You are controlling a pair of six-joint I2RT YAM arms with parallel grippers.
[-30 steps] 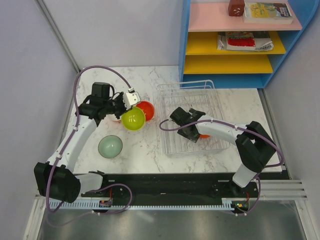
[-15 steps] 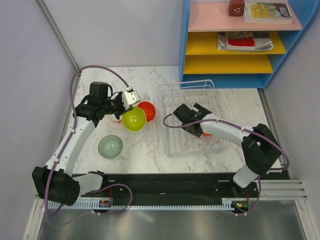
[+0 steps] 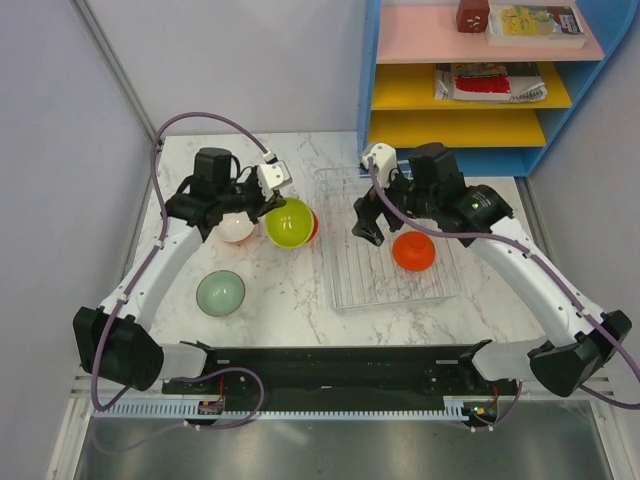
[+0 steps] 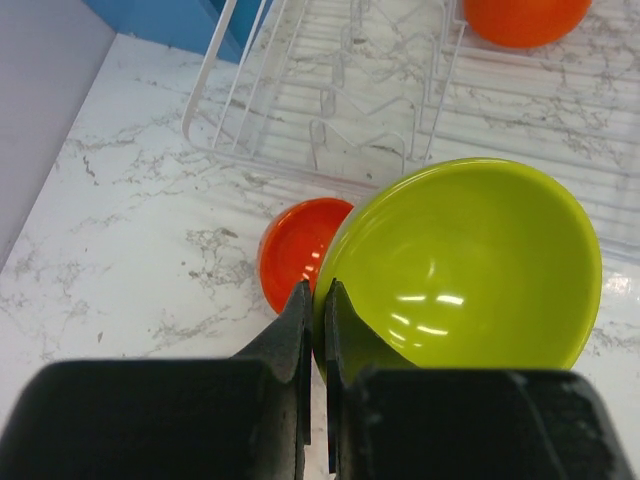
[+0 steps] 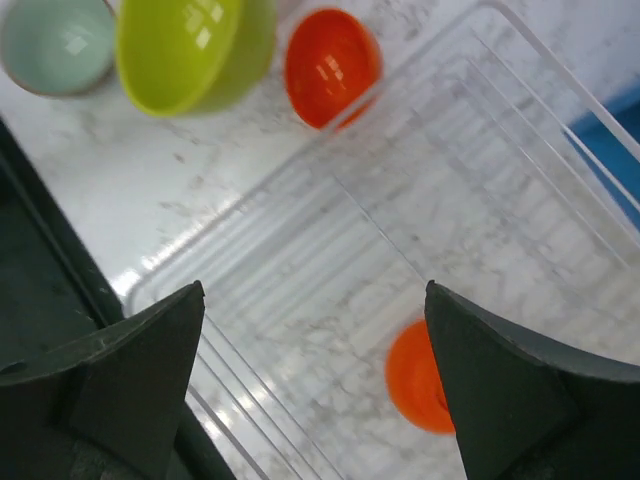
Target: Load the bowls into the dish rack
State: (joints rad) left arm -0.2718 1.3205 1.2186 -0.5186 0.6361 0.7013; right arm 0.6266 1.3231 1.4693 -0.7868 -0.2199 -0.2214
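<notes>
Orange bowl inside rack; yellow-green bowl tilted beside rack.

The right gripper has risen out of the dish rack toward its far-left corner, leaving 1 orange-red bowl uncovered inside. The left gripper has carried the yellow-green bowl right, nearer the rack, uncovering the white bowl.

Left claw: black fingers pinched together on the near rim of the yellow-green bowl, which tilts with its hollow facing up.
Orange bowl: on the marble table, partly behind the yellow-green bowl, near the wire rack.
Second orange bowl: inside the rack, top edge.
Blue shelf: top left corner.
</notes>
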